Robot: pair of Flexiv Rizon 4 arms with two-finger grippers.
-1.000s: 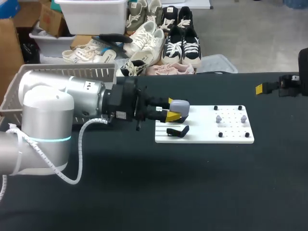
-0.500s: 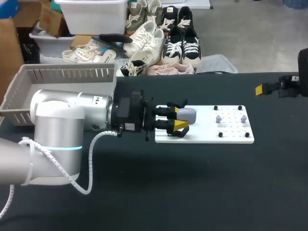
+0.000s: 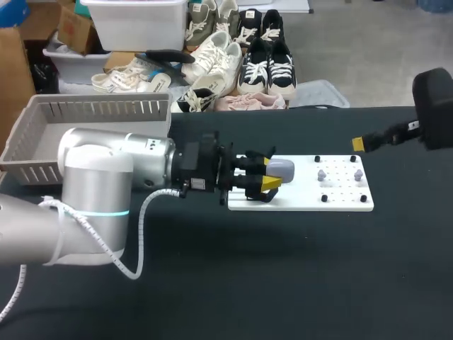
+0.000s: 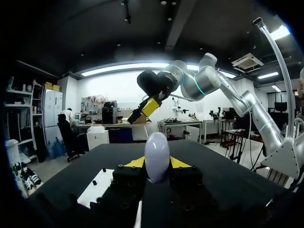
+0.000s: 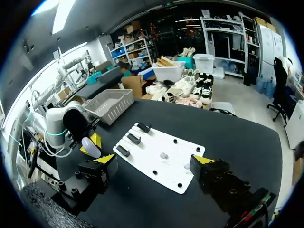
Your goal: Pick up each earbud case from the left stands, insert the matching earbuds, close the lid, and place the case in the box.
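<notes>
Fingers of my left gripper (image 3: 270, 174) clamp the lavender earbud case (image 3: 282, 168) over the white board (image 3: 347, 202); my right gripper (image 5: 155, 159) is spread wide.

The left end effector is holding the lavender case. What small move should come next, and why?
Probably hold the case steady over the white board and bring the right end effector in toward it. The left end effector is shut on the case, whose lid looks closed; the right one is open, empty, off beyond the two earbuds.
</notes>
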